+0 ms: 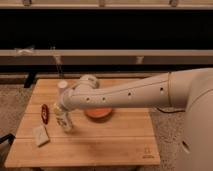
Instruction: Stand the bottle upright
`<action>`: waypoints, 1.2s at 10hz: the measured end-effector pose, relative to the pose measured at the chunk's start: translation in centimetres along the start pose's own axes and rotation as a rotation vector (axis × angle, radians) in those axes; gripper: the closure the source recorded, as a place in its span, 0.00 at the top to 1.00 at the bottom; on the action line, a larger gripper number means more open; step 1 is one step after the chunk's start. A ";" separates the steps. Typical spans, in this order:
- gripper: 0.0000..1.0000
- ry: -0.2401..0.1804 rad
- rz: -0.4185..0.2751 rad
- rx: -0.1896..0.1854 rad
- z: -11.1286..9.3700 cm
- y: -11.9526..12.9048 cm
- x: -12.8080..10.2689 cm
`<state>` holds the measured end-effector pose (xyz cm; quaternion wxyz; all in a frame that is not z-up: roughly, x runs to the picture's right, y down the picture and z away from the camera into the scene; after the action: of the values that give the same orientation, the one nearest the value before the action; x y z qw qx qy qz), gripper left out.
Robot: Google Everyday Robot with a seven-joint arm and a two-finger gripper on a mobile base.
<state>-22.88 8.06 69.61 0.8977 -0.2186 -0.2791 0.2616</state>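
The small see-through bottle point(64, 121) with a whitish label stands nearly upright, leaning slightly, on the left half of the wooden table point(100, 145). My gripper point(61, 107) is at the end of the white arm point(125, 95), which reaches in from the right. It sits right over the bottle's top and hides it. The bottle's base seems to rest on the table.
An orange dish point(97, 113) lies just right of the bottle, partly under the arm. A plain white cylinder point(62, 85) stands behind the gripper. A dark red object point(45, 113) and a pale packet point(41, 135) lie to the left. The table's front edge is close.
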 end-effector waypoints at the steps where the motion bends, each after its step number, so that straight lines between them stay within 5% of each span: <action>1: 0.00 0.002 -0.001 0.011 0.2 0.0 0.1; 6: 0.02 -0.007 -0.002 0.049 0.8 0.1 0.4; 12: 0.61 -0.018 0.023 0.065 0.7 0.0 0.8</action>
<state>-22.72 8.66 70.45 0.8987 -0.1904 -0.2758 0.2828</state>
